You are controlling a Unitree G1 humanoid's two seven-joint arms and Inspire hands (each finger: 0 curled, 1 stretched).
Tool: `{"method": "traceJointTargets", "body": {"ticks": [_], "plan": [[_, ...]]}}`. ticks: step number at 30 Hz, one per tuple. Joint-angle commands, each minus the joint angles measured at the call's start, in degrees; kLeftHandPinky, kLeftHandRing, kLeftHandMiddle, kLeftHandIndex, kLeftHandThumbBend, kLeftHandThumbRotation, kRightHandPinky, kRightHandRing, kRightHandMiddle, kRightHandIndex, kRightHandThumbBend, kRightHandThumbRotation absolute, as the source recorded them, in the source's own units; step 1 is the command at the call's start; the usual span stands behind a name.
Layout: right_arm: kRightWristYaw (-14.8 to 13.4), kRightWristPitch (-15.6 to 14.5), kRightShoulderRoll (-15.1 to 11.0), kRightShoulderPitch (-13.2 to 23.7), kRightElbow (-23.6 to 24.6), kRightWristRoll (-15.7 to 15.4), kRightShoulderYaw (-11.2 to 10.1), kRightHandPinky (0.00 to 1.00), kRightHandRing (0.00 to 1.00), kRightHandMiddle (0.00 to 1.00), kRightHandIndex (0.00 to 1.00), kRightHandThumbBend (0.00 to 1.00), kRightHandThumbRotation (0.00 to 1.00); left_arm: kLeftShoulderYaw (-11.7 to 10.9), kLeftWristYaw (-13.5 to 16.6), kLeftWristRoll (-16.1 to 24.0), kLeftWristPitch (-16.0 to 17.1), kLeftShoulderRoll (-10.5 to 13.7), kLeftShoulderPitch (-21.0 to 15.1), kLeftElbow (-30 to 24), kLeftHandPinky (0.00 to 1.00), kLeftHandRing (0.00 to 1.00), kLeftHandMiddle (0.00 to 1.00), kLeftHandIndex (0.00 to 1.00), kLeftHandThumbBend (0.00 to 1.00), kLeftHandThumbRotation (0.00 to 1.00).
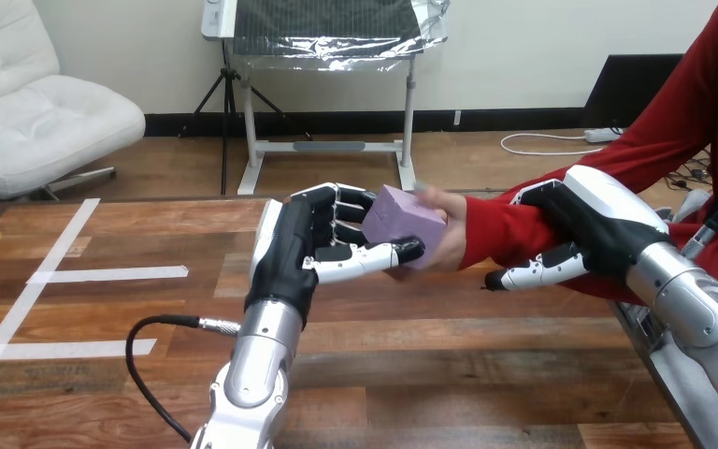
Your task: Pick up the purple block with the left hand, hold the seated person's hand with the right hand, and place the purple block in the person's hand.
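My left hand (310, 245) is above the middle of the wooden table (449, 374), shut on the purple block (402, 217), with fingers over its left face and the thumb on its near face. The block's right side rests against the person's hand (447, 229), which reaches in from the right in a red sleeve. My right hand (589, 224) lies over that sleeve on the forearm, its thumb held out straight along the near side, so it grips the forearm.
White tape strips (103, 274) mark the table's left part. A black cable (150, 327) loops beside my left forearm. The table's right edge (631, 323) runs under my right arm, where the person sits.
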State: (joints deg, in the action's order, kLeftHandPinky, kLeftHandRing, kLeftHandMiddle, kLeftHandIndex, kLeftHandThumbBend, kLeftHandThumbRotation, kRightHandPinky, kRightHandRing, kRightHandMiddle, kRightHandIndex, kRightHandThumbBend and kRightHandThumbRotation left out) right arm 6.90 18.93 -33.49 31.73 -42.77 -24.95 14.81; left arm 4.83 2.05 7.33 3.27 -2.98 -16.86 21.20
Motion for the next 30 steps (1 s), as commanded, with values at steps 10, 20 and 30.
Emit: {"method": "traceJointTargets", "body": {"ticks": [10,20,30], "plan": [[0.2,0.0,1.7,2.0,3.8,0.4,-0.6,0.47,0.52,0.57,0.58,0.84,0.30,0.6,-0.1,0.0,2.3,-0.6,-5.2,2.3,0.41,0.45,0.47,0.47,0.60,0.00],[0.7,-0.3,1.6,1.8,4.0,0.7,-0.6,0.47,0.52,0.57,0.58,0.83,0.30,0.4,0.4,0.1,4.3,-0.6,-5.6,5.0,0.40,0.46,0.47,0.47,0.61,0.00],[0.8,-0.3,1.7,1.8,3.9,0.6,-0.6,0.47,0.52,0.57,0.58,0.83,0.29,-0.2,1.2,0.1,5.8,-0.5,-6.6,8.4,0.41,0.46,0.48,0.48,0.60,0.00]]}}
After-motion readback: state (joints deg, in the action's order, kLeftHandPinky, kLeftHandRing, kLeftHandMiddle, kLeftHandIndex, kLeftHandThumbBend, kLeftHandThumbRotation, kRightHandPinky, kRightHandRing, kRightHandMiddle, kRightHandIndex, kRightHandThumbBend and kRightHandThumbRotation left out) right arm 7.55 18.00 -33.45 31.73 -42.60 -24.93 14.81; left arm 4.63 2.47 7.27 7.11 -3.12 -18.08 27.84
